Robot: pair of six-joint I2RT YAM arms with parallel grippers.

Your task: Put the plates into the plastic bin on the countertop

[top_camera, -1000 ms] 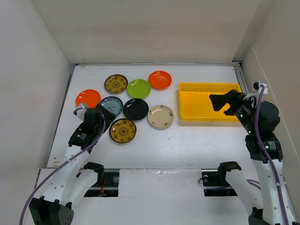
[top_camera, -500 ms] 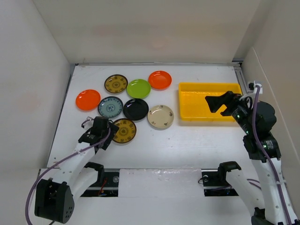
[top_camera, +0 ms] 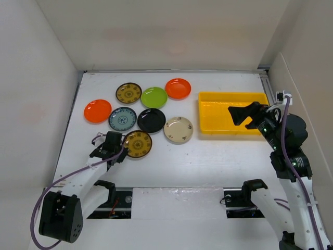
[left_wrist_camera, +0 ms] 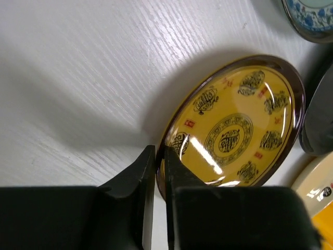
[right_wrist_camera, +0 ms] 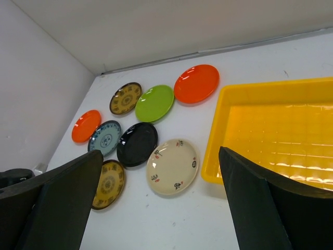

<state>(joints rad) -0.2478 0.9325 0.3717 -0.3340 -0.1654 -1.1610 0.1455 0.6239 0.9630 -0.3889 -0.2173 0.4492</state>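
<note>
My left gripper (top_camera: pixel 118 149) (left_wrist_camera: pixel 160 156) is shut on the near rim of a gold plate with a dark pattern (top_camera: pixel 138 144) (left_wrist_camera: pixel 234 130) at the near left of the countertop (top_camera: pixel 208 156). A shadow shows under the plate's left edge. The other plates lie flat: orange (top_camera: pixel 98 110), teal patterned (top_camera: pixel 123 119), black (top_camera: pixel 151 120), cream (top_camera: pixel 178 129), a second gold one (top_camera: pixel 128 92), lime green (top_camera: pixel 154 97) and another orange (top_camera: pixel 178 88). The yellow plastic bin (top_camera: pixel 231 94) (right_wrist_camera: pixel 281 88) holds nothing. My right gripper (top_camera: pixel 244 115) (right_wrist_camera: pixel 160 153) hangs open above the bin's near left part.
White walls close in the countertop on the left, back and right. The teal plate (left_wrist_camera: pixel 312 18), black plate (left_wrist_camera: pixel 318 120) and cream plate (left_wrist_camera: pixel 317 179) lie close beside the gripped plate. Bare white surface stretches between the plates and the arm bases.
My left gripper came down to the gold plate's near rim and shut on it. The right arm shifted only slightly.
</note>
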